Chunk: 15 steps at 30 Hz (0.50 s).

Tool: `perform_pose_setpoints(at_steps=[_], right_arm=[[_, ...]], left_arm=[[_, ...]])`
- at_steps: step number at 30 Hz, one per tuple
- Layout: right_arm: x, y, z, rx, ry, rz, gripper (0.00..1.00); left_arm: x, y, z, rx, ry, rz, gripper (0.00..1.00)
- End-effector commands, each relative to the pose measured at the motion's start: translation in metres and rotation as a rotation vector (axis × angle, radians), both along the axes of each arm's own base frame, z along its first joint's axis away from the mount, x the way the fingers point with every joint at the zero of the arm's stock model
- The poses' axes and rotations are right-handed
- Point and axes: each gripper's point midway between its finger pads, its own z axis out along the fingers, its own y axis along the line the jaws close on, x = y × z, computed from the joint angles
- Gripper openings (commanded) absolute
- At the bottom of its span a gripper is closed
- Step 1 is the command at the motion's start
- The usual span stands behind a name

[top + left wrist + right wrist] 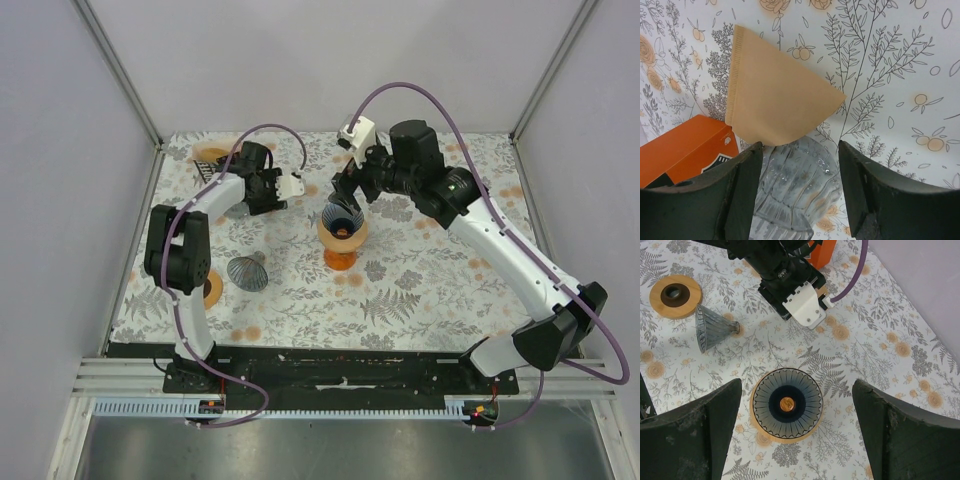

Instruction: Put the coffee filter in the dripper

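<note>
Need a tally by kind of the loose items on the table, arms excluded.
Dark ribbed cone drippers: 2 (upright, on its side)
Brown paper coffee filter: 1
Orange box: 1
Loose round wooden base: 1
Clear ribbed glass piece: 1
Total: 6

The left claw (799,150) hides part of the orange box (685,145) and glass piece (795,185).

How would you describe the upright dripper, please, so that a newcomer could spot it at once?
Look to the middle of the floral tablecloth, under the open right gripper. There a dark ribbed cone dripper stands mouth-up on a round wooden stand. Its lookalike nearer the left arm's base lies tipped on its side.
</note>
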Motion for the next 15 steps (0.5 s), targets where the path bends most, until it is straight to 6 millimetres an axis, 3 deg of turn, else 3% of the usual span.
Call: perform_pose_setpoints(at_steps=[1, 8, 15], right_arm=[[-0.006, -0.002, 0.014, 0.019, -0.039, 0.01, 0.98], [-0.011, -0.003, 0.018, 0.026, -0.046, 0.021, 0.98], [-0.013, -0.004, 0.016, 0.023, -0.044, 0.028, 0.98]], left_arm=[[0.018, 0.0, -0.007, 0.104, -0.121, -0.044, 0.68], [0.043, 0.013, -0.006, 0.151, -0.233, 0.053, 0.65], [0.049, 0.013, -0.018, 0.149, -0.304, 0.041, 0.63]])
